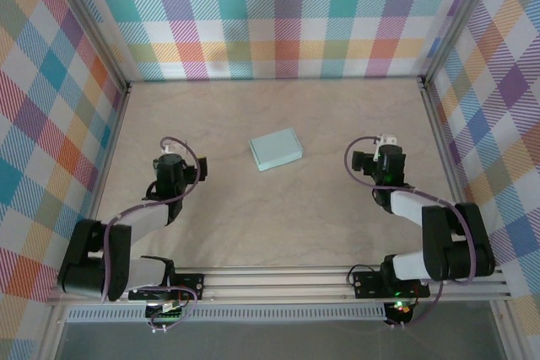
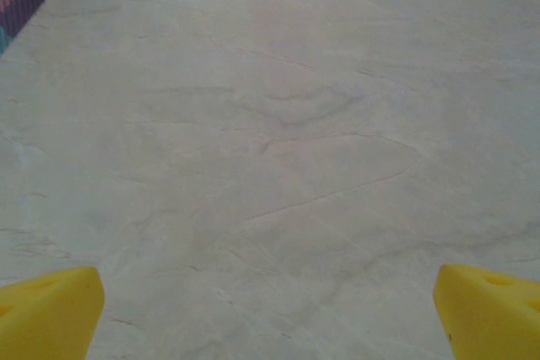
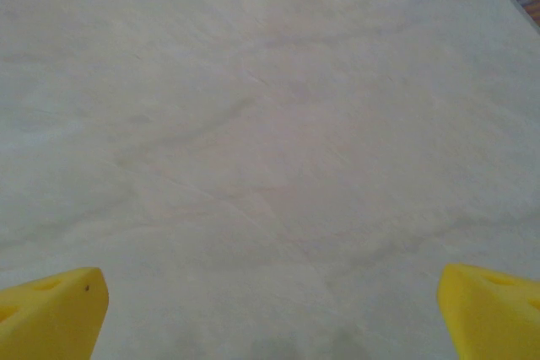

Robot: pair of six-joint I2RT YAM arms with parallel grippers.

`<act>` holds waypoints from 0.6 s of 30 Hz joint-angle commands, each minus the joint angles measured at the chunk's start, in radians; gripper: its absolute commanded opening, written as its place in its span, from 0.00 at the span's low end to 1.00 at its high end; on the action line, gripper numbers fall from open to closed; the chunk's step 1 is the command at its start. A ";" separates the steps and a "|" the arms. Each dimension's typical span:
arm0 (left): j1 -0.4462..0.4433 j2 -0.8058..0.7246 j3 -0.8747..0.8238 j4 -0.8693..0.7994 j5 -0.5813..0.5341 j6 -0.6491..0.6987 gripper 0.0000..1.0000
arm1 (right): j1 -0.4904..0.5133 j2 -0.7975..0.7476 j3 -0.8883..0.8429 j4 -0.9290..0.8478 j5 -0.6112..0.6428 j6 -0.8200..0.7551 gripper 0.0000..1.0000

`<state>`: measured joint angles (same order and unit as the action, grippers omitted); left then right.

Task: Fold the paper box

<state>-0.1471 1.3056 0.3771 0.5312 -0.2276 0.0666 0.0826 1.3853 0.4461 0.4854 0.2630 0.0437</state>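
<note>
The closed paper box (image 1: 276, 149) lies flat on the desk (image 1: 278, 225), well apart from the left gripper (image 2: 270, 314) and right gripper (image 3: 272, 314), both spread wide and empty.

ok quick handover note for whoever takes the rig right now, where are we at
Left gripper: open, holding nothing, over bare table to the left of the box.
Right gripper: open, holding nothing, over bare table to the right of the box.
Paper box: lies flat mid-table between the two arms, slightly turned, touched by neither gripper.
Done: from above it reads as a closed rectangular box, no loose flaps sticking out.
Left: probably nothing; whether the side tabs are fully tucked cannot be told from this view, so check that before you call it finished.
</note>
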 commanded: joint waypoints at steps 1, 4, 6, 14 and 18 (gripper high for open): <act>0.037 0.092 -0.031 0.272 0.072 -0.021 1.00 | -0.048 0.033 -0.014 0.217 -0.105 0.005 1.00; 0.053 0.163 -0.027 0.326 0.089 -0.026 1.00 | -0.077 0.111 -0.013 0.283 -0.175 0.012 1.00; 0.068 0.219 -0.005 0.325 0.112 -0.036 1.00 | -0.078 0.117 -0.003 0.261 -0.199 0.006 1.00; 0.081 0.258 0.048 0.265 0.128 -0.041 1.00 | -0.081 0.117 -0.001 0.257 -0.208 0.006 1.00; 0.081 0.258 0.047 0.266 0.129 -0.041 1.00 | -0.081 0.118 0.000 0.257 -0.208 0.006 1.00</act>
<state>-0.0757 1.5677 0.4049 0.7628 -0.1135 0.0402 0.0059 1.5066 0.4412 0.6991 0.0811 0.0441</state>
